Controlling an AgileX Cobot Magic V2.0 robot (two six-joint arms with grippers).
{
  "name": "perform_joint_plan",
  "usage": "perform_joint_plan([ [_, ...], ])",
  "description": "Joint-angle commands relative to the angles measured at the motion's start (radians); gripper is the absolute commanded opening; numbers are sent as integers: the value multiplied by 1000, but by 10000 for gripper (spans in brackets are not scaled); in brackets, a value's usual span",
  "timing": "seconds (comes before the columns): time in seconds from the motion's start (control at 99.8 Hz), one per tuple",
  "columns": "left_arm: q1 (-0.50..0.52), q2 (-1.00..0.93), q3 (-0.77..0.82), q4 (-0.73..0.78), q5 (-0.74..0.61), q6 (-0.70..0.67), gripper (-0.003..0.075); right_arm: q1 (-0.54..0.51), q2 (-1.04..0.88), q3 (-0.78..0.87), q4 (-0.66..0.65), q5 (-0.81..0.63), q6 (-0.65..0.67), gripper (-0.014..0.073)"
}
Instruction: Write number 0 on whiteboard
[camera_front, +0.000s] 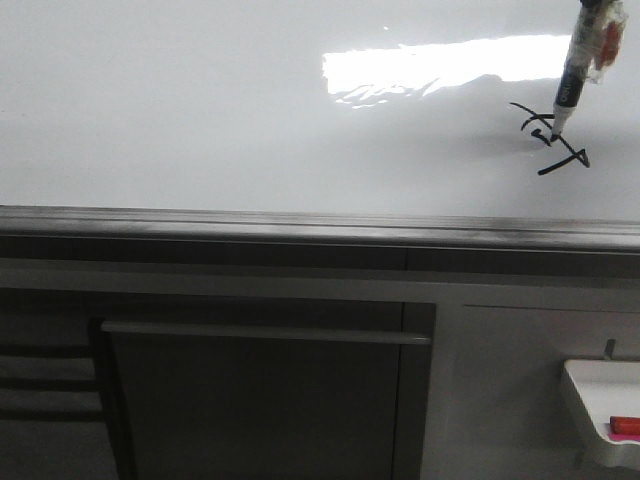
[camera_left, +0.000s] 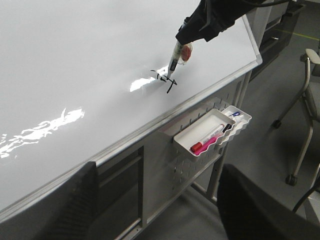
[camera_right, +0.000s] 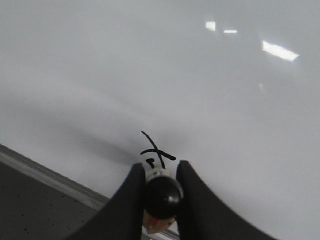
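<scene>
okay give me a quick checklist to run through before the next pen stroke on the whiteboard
1. Marker held in right gripper: ok, jaws closed on its barrel.
2. Tip on the whiteboard: ok, it meets the surface at the strokes.
3. Number 0 reads as a closed oval: not ok, only crossing strokes.
4. Room on the board around the marks: ok.
5. Left gripper away from the writing: ok, open and held back near the board's edge.
6. Ink flow: ok, lines are dark.

Right hand (camera_right: 161, 195) clamped, fingers down.

Whiteboard (camera_front: 200, 110) open leftward; marker (camera_front: 575, 75) blocks right.
</scene>
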Motion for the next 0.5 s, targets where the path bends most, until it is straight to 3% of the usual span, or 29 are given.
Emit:
perform_joint_plan([
  [0.0,-3,13,-25,5,-93,-9,463,-5,-59,-30,-37,-72,-2,59],
  [0.28,-3,87,-82,3,-119,-1,463,-2,-248,-32,98,-119,-26,59],
  [0.491,-31,300,-266,-154,14,304,463,76,-340,-67,301,-12,-205,59],
])
